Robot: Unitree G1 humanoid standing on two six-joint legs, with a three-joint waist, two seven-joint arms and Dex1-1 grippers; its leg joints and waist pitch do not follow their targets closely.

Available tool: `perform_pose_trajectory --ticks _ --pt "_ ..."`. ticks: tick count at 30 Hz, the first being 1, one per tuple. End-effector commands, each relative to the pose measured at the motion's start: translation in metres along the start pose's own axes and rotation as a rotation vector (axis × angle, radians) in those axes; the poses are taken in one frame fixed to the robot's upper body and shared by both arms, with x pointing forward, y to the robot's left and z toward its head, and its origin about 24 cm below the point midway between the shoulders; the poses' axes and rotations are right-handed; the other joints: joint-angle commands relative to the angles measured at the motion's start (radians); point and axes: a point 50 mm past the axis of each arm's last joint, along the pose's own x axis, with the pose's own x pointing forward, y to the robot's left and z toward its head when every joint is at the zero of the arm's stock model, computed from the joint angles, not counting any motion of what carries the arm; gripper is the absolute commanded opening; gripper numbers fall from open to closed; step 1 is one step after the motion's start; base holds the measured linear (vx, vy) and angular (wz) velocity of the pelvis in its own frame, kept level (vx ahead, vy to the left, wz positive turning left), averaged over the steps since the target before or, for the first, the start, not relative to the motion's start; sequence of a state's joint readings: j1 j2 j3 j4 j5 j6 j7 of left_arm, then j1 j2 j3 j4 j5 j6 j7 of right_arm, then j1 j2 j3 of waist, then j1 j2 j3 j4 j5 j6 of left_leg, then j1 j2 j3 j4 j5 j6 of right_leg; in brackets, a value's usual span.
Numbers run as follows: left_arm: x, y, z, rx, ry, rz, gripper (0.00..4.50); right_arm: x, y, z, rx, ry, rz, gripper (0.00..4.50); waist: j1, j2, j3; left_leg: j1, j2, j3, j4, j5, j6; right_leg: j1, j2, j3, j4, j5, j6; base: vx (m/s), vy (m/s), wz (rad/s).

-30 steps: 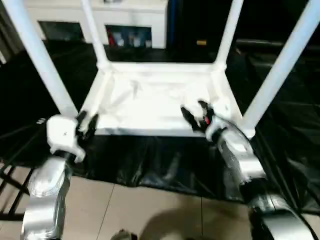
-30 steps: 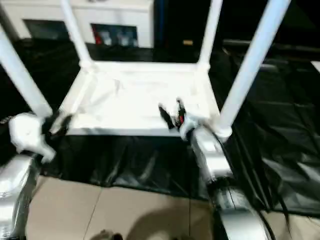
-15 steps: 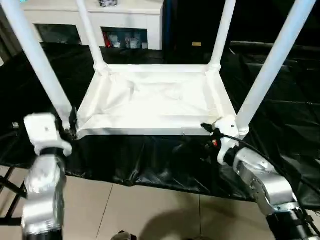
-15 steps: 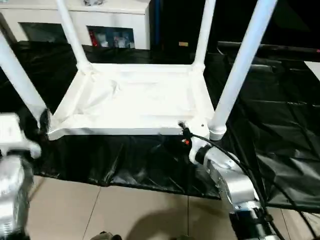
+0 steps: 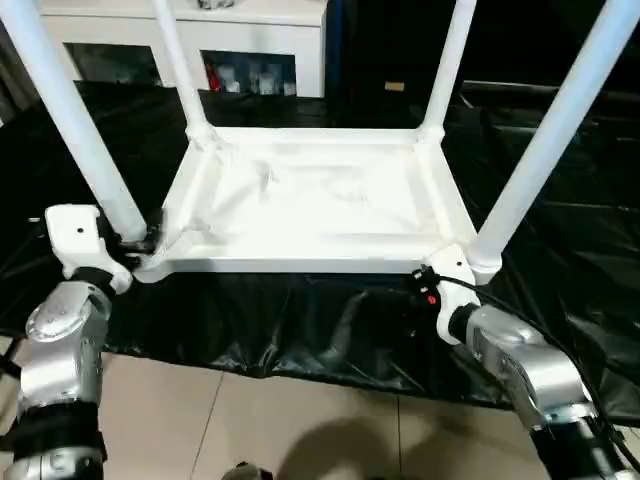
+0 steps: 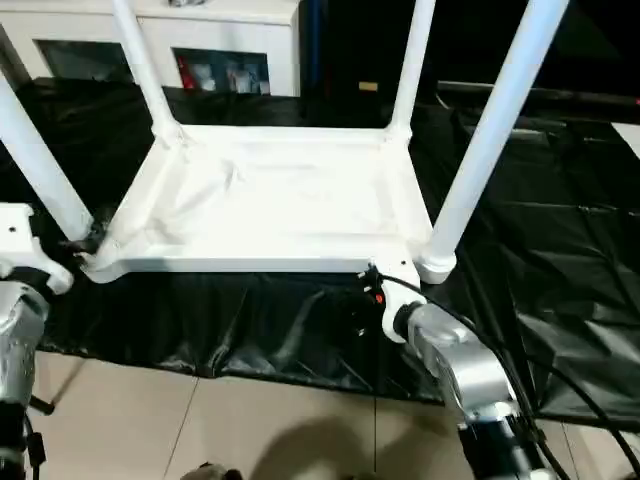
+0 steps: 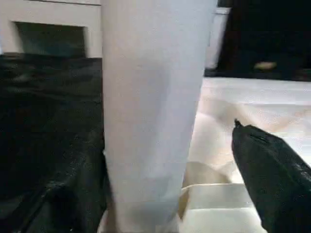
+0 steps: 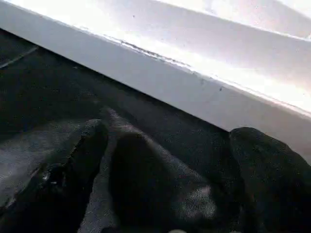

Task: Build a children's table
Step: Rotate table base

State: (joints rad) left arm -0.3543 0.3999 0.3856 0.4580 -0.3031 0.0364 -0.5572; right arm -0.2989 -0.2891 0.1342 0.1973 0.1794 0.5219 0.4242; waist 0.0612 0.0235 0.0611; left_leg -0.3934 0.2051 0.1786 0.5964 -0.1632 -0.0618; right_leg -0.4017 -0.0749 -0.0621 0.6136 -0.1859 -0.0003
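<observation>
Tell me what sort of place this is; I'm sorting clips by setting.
Probably an indoor room used as a test space: beige tiled floor, crinkled black plastic sheet under the upturned white plastic table, and a low white shelf cabinet behind.

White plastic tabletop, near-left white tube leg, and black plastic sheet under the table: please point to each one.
white plastic tabletop [image 5: 300, 205]: left eye view, on its inner panel.
near-left white tube leg [image 5: 75, 130]: left eye view, mid shaft.
black plastic sheet [image 5: 300, 320]: left eye view, fold in front of the tabletop's rim.
</observation>
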Motion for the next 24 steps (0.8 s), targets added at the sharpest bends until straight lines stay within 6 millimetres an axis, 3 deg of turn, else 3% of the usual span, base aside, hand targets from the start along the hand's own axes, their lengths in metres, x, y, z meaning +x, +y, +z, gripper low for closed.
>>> perform_pose_trajectory --ticks 1,5,6,10,16,17,20,21,24 --pt "0.003 -0.002 0.004 -0.023 -0.003 -0.161 4.49 0.006 -0.003 0.005 -0.010 0.007 -0.030 4.50 0.002 -0.004 -0.072 0.030 0.018 -0.006 -0.076 -0.266 -0.029 0.032 -0.055 0.042 -0.071 -0.191 -0.193 0.000 0.000 0.00" --pt "0.000 -0.003 0.006 -0.064 0.051 -0.383 4.49 0.016 -0.007 0.012 0.012 -0.022 -0.059 4.50 0.004 0.000 -0.069 0.036 0.019 -0.006 -0.081 -0.311 -0.052 0.025 -0.062 0.045 -0.073 -0.266 -0.184 0.000 0.000 0.00" --pt "-0.002 -0.005 0.008 -0.095 0.064 -0.456 4.49 0.020 -0.007 0.014 0.017 -0.034 -0.059 4.50 0.003 -0.005 -0.067 0.043 0.023 -0.005 -0.083 -0.332 -0.061 0.021 -0.059 0.045 -0.074 -0.264 -0.184 0.000 0.000 0.00" --pt "-0.006 -0.013 0.014 -0.142 0.096 -0.617 4.49 0.028 -0.005 0.021 0.007 -0.062 -0.062 4.50 0.011 -0.001 -0.069 0.042 0.024 -0.004 -0.084 -0.329 -0.071 0.024 -0.062 0.046 -0.064 -0.228 -0.201 0.000 0.000 0.00" --pt "-0.009 -0.040 0.024 -0.219 0.116 -0.852 4.49 0.044 0.004 0.031 -0.016 -0.081 -0.026 4.50 0.014 -0.005 -0.072 0.037 0.024 0.000 -0.081 -0.283 -0.062 0.033 -0.061 0.046 -0.055 -0.174 -0.222 0.000 0.000 0.00" --pt "-0.011 -0.054 0.024 -0.230 0.131 -0.933 4.49 0.051 0.007 0.033 -0.026 -0.080 -0.010 4.50 0.012 -0.010 -0.072 0.034 0.023 0.001 -0.081 -0.273 -0.059 0.036 -0.061 0.047 -0.054 -0.175 -0.221 0.000 0.000 0.00" --pt "-0.013 -0.068 0.024 -0.234 0.147 -1.013 4.49 0.058 0.012 0.035 -0.044 -0.076 0.013 4.50 0.006 -0.008 -0.070 0.035 0.023 0.002 -0.081 -0.278 -0.059 0.035 -0.060 0.048 -0.058 -0.194 -0.222 0.000 0.000 0.00" --pt "-0.014 -0.073 0.025 -0.243 0.151 -1.041 4.49 0.061 0.015 0.036 -0.051 -0.075 0.022 4.50 0.002 -0.016 -0.069 0.033 0.023 0.003 -0.081 -0.278 -0.057 0.037 -0.059 0.048 -0.059 -0.197 -0.221 0.000 0.000 0.00" --pt "-0.015 -0.089 0.027 -0.270 0.149 -1.106 4.49 0.069 0.022 0.038 -0.073 -0.070 0.046 4.50 -0.007 -0.019 -0.068 0.031 0.022 0.002 -0.081 -0.278 -0.057 0.039 -0.059 0.049 -0.059 -0.222 -0.216 0.000 0.000 0.00"
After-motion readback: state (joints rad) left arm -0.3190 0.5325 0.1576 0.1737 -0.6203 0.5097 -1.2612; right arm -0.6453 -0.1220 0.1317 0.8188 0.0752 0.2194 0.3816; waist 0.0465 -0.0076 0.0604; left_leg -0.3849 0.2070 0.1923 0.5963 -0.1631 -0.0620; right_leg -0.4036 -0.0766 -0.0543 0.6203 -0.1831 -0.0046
